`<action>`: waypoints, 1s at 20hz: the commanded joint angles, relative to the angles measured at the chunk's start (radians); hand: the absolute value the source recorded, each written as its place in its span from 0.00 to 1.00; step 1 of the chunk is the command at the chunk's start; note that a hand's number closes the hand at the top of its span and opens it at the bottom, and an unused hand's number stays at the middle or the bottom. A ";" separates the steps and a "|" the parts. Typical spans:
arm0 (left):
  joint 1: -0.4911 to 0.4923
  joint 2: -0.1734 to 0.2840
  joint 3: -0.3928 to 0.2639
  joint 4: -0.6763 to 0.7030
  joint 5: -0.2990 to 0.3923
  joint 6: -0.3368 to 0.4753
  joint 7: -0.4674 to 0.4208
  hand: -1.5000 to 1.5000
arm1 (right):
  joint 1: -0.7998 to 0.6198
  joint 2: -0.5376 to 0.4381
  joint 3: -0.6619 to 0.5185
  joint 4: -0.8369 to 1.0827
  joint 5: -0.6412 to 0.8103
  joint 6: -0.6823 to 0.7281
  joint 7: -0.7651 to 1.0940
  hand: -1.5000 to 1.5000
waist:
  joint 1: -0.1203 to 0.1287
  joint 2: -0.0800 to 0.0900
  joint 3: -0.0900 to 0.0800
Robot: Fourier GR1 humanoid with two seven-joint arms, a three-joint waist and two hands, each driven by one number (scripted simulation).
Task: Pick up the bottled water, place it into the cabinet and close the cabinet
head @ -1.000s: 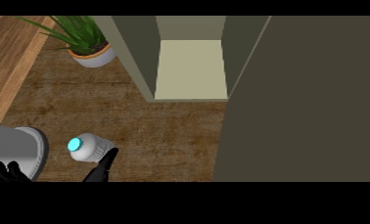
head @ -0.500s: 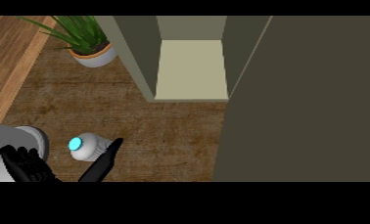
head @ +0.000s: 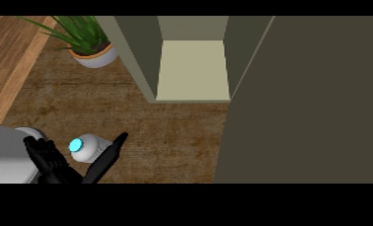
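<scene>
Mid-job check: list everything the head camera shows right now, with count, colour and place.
bottled water: one, white with a cyan cap, lower left on the counter, between the hand's fingers and thumb.
cabinet: one, olive-grey with a pale inner shelf, top centre, open.
cabinet door: one, dark olive, right side, swung open.
potted plant: one, green leaves in a white pot, upper left.
counter: one, brown wood.
left hand: one, black, lower left, spread around the bottle, not closed on it.
</scene>
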 commanded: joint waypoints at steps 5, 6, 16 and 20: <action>-0.111 -0.009 0.113 0.296 0.327 -0.115 -0.333 0.00 | -0.019 -0.022 0.002 -0.076 0.075 -0.022 0.032 0.00 | -0.001 0.004 0.001; -0.106 -0.009 0.068 0.293 0.356 -0.088 -0.375 0.00 | 0.031 -0.052 -0.008 -0.079 0.053 -0.011 -0.012 0.00 | -0.003 0.004 0.002; -0.100 -0.009 0.103 0.523 0.626 -0.237 -0.689 0.00 | -0.011 -0.060 0.000 -0.113 0.081 -0.034 0.057 0.00 | -0.001 0.004 0.002; -0.195 -0.009 0.141 0.641 0.701 -0.266 -0.763 0.00 | 0.008 -0.066 0.094 -0.106 0.138 -0.056 0.034 0.00 | -0.008 0.003 0.002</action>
